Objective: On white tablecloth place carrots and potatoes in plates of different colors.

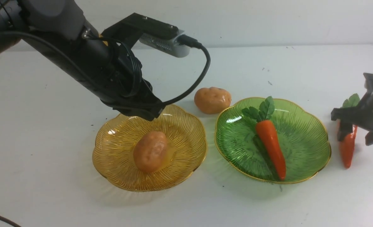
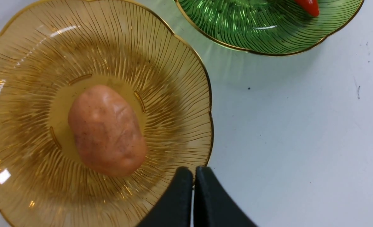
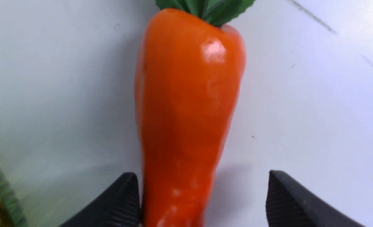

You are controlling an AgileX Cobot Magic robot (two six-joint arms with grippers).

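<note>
Right gripper [image 3: 202,176] jaws spread, straddling glossy orange toy carrot [image 3: 186,110] on white tablecloth [image 1: 48,189]. One finger touches it, nothing gripped, and the carrot's tip is cut off. Left gripper [image 2: 192,171] closed tight, empty, over amber ribbed plate [image 1: 117,138] holding tan lumpy potato [image 1: 151,151]. Green ribbed plate [image 1: 300,138] holds second orange carrot [image 1: 270,142]. Second tan potato [image 1: 212,100] on tablecloth behind plates.

A plain pale wall [image 1: 268,19] runs across the back of the scene, grey-white and evenly lit. A thin dark cable [image 1: 0,217] curves in at the near left corner. Small dark specks [image 1: 269,83] lie scattered toward the far right, and the left wrist view shows a short grey scratch [image 2: 358,91].
</note>
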